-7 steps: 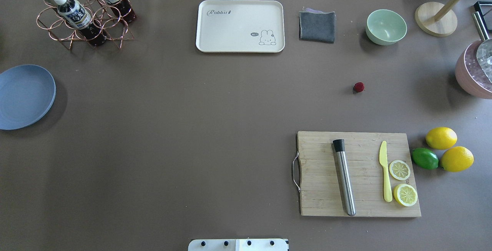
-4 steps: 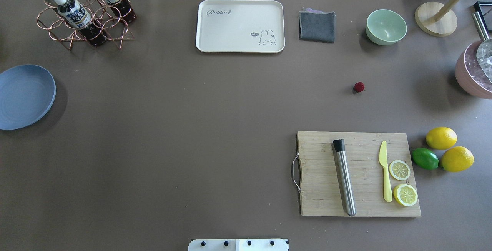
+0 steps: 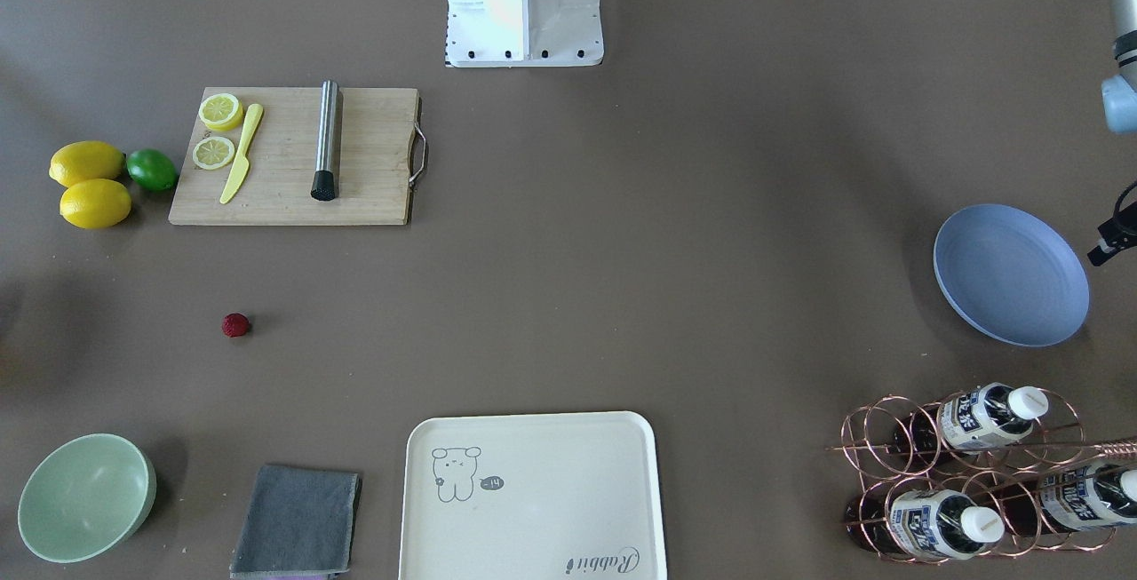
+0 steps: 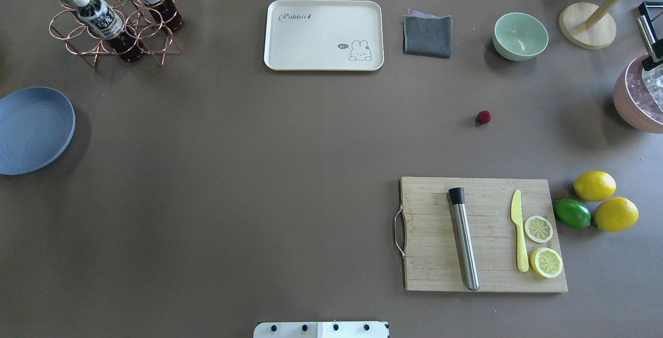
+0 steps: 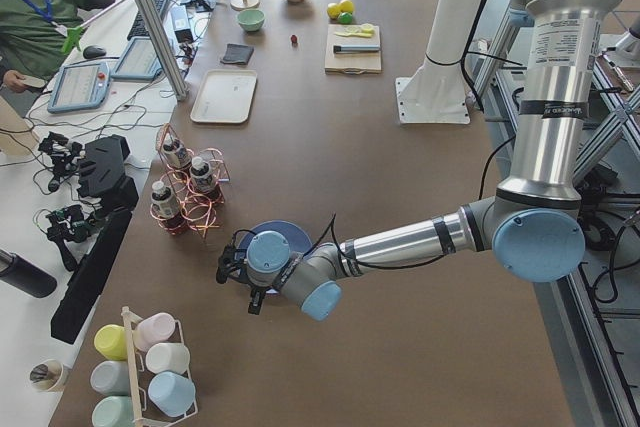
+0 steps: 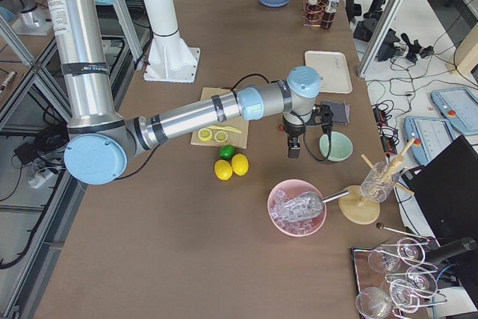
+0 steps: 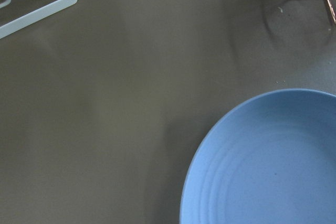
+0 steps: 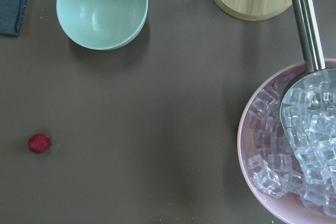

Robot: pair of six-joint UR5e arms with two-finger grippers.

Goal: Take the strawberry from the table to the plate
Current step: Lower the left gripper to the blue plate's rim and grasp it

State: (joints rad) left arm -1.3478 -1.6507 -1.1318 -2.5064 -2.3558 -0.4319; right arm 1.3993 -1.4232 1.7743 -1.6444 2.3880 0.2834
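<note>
The strawberry, small and dark red, lies alone on the grey-brown table, on its right half. The blue plate sits empty at the far left edge. My right gripper hangs above the table between the green bowl and the ice bowl, well to the right of the berry. My left gripper hovers beside the plate. No fingers appear in either wrist view, but both grippers are open.
A cutting board with a muddler, knife and lemon slices lies near the berry, with lemons and a lime beside it. Behind stand a green bowl, cloth, cream tray, bottle rack and pink ice bowl.
In the overhead view a dark part at the right edge has come into view over the ice bowl's rim. The strawberry and plate have not moved.
</note>
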